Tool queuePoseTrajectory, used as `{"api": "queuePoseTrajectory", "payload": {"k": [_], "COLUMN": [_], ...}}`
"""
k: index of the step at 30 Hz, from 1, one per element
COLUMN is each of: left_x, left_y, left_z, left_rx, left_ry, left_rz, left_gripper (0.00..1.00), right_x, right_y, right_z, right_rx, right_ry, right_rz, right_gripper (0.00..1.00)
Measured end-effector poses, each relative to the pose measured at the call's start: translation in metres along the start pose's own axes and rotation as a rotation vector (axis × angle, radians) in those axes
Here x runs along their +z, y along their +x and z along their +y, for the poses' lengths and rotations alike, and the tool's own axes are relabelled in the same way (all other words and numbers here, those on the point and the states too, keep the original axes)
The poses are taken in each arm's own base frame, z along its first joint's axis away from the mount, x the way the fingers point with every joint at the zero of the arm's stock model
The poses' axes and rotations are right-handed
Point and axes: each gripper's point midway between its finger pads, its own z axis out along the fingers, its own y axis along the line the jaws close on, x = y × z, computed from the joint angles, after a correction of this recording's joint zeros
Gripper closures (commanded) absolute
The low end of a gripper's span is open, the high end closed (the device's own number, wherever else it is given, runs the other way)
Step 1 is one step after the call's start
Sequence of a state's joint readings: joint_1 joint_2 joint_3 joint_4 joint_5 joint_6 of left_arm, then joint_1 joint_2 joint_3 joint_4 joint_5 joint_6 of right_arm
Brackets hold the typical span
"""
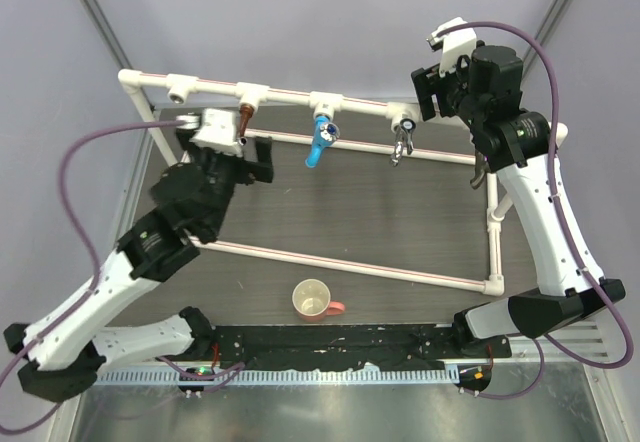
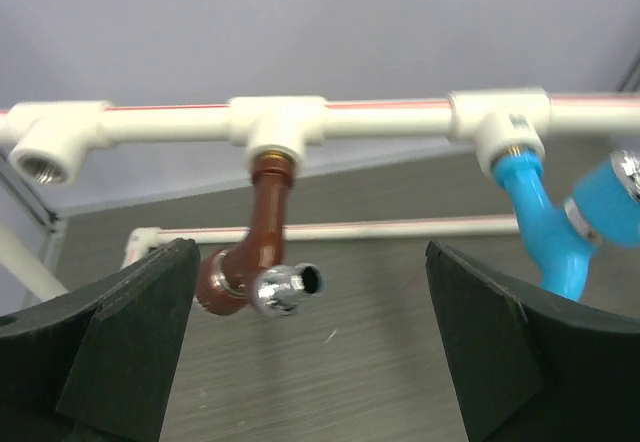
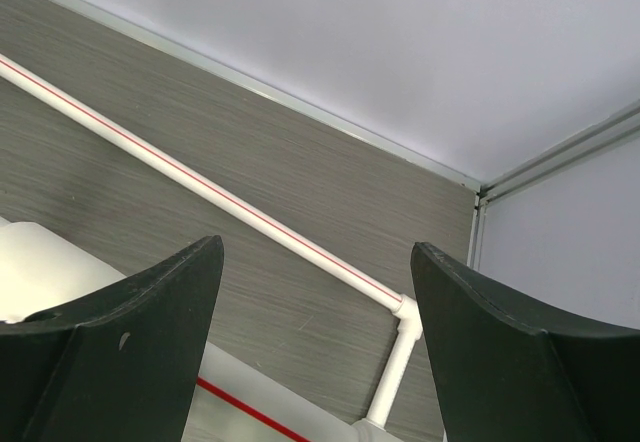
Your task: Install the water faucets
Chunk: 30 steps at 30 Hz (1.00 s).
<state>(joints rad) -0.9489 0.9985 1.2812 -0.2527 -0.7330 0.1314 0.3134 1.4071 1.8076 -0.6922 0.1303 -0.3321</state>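
Hanging copper faucet (image 2: 262,232) lies just ahead of the open left claw (image 2: 310,272).

Looks like a robotics lab's test cell rather than a home or shop: plain pale walls (image 1: 300,22) on the far, left and right sides, joined by grey metal corner posts (image 1: 92,7), boxing in a grey wood-grain table (image 1: 380,202). Holds a free-standing practice frame of white pipe (image 1: 330,262) with small faucets (image 1: 322,140) hanging off its far rail. Has the left arm (image 1: 110,292) and right arm (image 1: 550,222) bolted at the near edge, beside a black base plate (image 1: 330,347) and a slotted white cable duct (image 1: 300,374).
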Motion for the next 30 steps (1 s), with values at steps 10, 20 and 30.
{"api": "queuePoseTrajectory", "payload": {"k": [10,20,30], "left_x": [-0.014,0.034,0.034], "left_y": [0.009,0.099,0.064], "left_z": [0.083,0.072,0.053], "left_rx": [-0.781,-1.473,-1.747], "left_ry": [-0.183,-0.145,0.049], "left_rz": [-0.147,0.007,-0.007], "left_gripper": [0.00,0.00,0.01], "right_x": [0.000,0.000,0.000], "right_y": [0.000,-0.001,-0.001], "right_z": [0.001,0.001,0.003], "right_rx": [0.001,0.001,0.001], "right_ry": [-0.003,-0.003,-0.010], "right_rz": [-0.001,-0.002,-0.006], "right_gripper": [0.18,0.17,0.17]}}
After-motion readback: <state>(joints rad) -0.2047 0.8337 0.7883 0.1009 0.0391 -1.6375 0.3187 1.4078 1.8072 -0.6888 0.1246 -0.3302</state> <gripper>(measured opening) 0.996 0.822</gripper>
